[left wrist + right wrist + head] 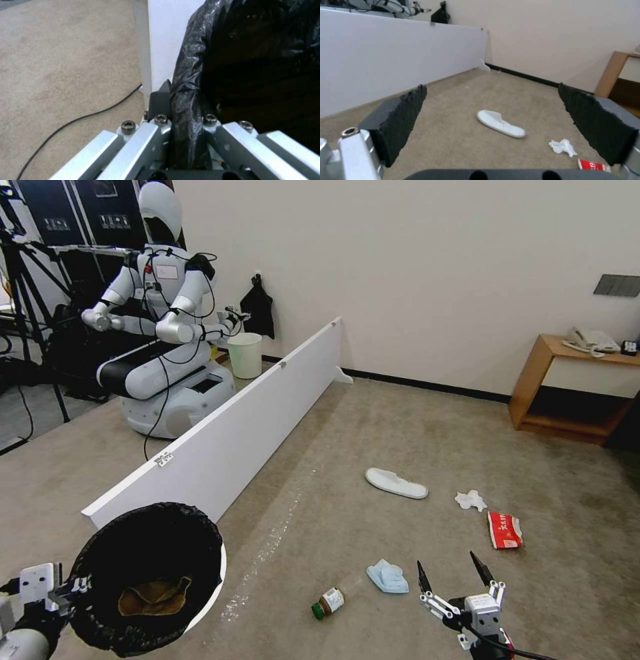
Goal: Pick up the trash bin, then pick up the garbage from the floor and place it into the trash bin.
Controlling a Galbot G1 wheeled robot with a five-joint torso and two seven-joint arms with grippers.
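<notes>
Carpet [373,420] lies open between the white partition board [227,433] and the wooden side table [567,387]. Left gripper [186,125] is clamped on the bag-lined rim of the trash bin [150,573], held at lower left near the board's end; crumpled brown paper [155,597] sits inside. Right gripper [455,575] hangs with fingers spread wide, holding nothing, just beside the light-blue cloth [388,577]. Bottle [328,601], slipper [396,483], tissue [471,501] and red-white packet [504,529] lie scattered, well apart from the wall.
</notes>
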